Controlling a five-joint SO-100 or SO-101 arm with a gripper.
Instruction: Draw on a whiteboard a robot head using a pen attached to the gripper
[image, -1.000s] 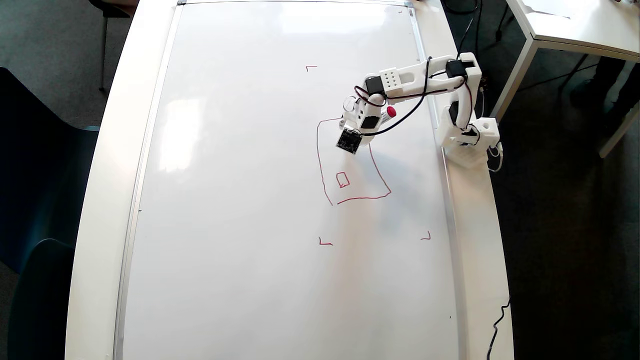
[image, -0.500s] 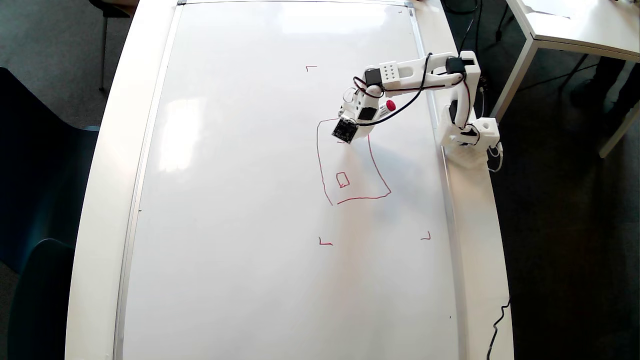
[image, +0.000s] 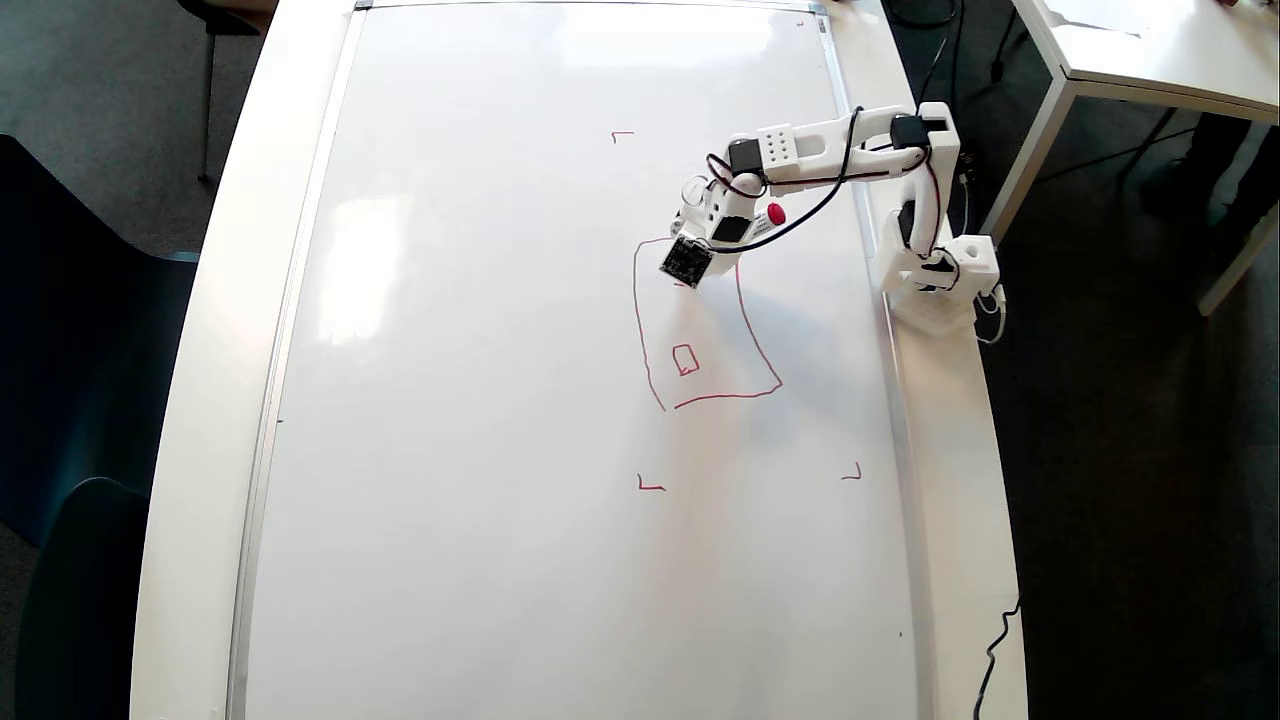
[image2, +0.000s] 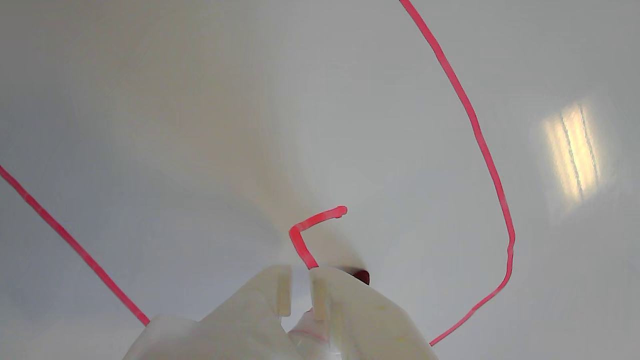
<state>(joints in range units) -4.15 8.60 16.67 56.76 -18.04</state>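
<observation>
The gripper (image2: 300, 282) clamps the pen (image: 768, 217) mid-barrel; light, stiff and slick, its tip just ahead marks the whiteboard (image: 480, 400).

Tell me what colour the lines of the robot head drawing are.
Red; the robot head lines show best in the wrist view, on the whiteboard.

The glossy white whiteboard (image: 500, 400) bears a red-lined robot head (image: 690, 360), and the white pen (image: 768, 222) has a red cap.

Tool (image: 690, 268) farther up-left in overhead view
</observation>
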